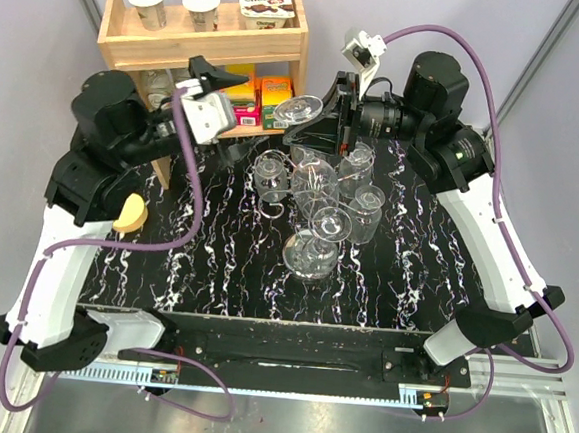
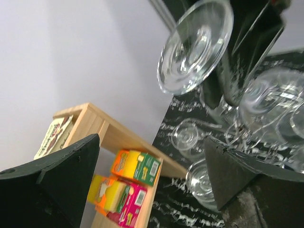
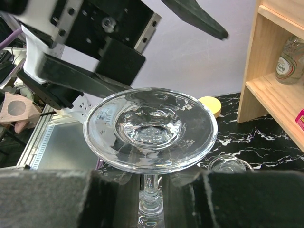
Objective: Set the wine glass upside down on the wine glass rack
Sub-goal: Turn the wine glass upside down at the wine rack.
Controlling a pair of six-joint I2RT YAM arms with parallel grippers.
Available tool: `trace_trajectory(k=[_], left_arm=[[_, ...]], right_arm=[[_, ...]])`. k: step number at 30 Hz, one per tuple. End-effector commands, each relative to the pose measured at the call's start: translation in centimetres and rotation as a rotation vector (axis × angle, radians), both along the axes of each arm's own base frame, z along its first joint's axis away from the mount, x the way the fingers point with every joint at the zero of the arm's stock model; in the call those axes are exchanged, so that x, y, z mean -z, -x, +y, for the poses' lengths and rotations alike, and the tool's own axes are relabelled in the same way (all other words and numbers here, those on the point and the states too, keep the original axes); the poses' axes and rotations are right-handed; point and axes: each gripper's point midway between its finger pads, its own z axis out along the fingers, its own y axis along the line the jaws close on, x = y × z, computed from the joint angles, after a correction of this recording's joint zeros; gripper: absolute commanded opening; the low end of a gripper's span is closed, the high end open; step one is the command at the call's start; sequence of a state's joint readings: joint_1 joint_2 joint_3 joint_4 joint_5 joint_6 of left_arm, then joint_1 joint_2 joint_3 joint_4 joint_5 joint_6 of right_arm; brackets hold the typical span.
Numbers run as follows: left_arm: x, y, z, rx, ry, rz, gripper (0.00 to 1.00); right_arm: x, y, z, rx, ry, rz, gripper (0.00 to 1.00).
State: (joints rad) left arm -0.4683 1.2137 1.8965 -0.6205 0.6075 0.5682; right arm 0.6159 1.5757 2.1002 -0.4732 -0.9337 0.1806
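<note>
Your right gripper (image 3: 151, 202) is closed on the stem of the wine glass (image 3: 151, 128). The stem stands upright between the two padded fingers, and the round foot spreads out flat just above them, so the glass hangs bowl down. In the overhead view that foot (image 1: 298, 107) shows just above centre frame, in front of the wooden shelf (image 1: 203, 39), with your right gripper (image 1: 321, 129) directly beside it.

The wine glass rack (image 1: 270, 209) stands in the middle of the black marbled table (image 1: 225, 272), just below the held glass in that view. Several other clear glasses (image 1: 331, 225) crowd around its wire arms. The bowl of your glass gets lost among them, so you cannot tell from these views whether it touches the rack or hangs clear of it.

Your left gripper (image 2: 151, 152) is spread wide and has hold of nothing; only the shelf and its coloured boxes (image 2: 135, 166) show between its fingers. From its wrist camera the foot of the glass (image 2: 194, 45) sits in the upper right of the frame, apart from both fingers. Overhead, this gripper sits left of the glass, in front of the shelf.

Two white-lidded tubs and a Chobani yogurt stand along the shelf's top.
</note>
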Motion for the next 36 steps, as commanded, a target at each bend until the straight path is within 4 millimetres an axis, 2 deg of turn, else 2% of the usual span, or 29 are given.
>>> trace_trajectory(k=[1, 5, 11, 16, 22, 26, 31, 33, 36], left_arm=[[0.5, -2.2, 1.4, -0.14, -0.148, -0.129, 0.93], [-0.2, -2.7, 1.5, -0.173, -0.183, -0.177, 0.89], [-2.2, -2.5, 2.3, -0.238, -0.187, -0.281, 0.85], [-3.1, 0.1, 2.2, -0.173, -0.207, -0.404, 0.84], [-3.0, 1.6, 1.1, -0.112, -0.231, -0.468, 0.84], [-3.0, 2.8, -0.2, -0.028, -0.226, -0.484, 0.8], [-2.4, 2.7, -2.5, 0.02, -0.267, -0.508, 0.68], [-2.2, 2.7, -3.2, 0.028, -0.273, -0.505, 0.68], [-2.7, 1.9, -3.0, -0.028, -0.214, -0.427, 0.7]], right_arm=[[-1.6, 0.5, -0.6, 0.015, -0.039, -0.048, 0.0], [-1.5, 0.5, -0.7, 0.017, -0.038, -0.043, 0.0], [-1.9, 0.7, -0.8, 0.014, -0.048, -0.037, 0.0], [-2.7, 0.8, -0.5, -0.002, -0.065, -0.037, 0.0], [-3.3, 1.0, -0.8, -0.001, -0.076, -0.052, 0.0], [-3.0, 1.2, -0.8, -0.01, -0.071, -0.046, 0.0], [-2.8, 1.4, -0.7, -0.019, -0.069, -0.039, 0.0], [-2.9, 1.5, -0.9, -0.017, -0.073, -0.049, 0.0], [-3.2, 1.8, -1.2, -0.012, -0.071, -0.075, 0.0]])
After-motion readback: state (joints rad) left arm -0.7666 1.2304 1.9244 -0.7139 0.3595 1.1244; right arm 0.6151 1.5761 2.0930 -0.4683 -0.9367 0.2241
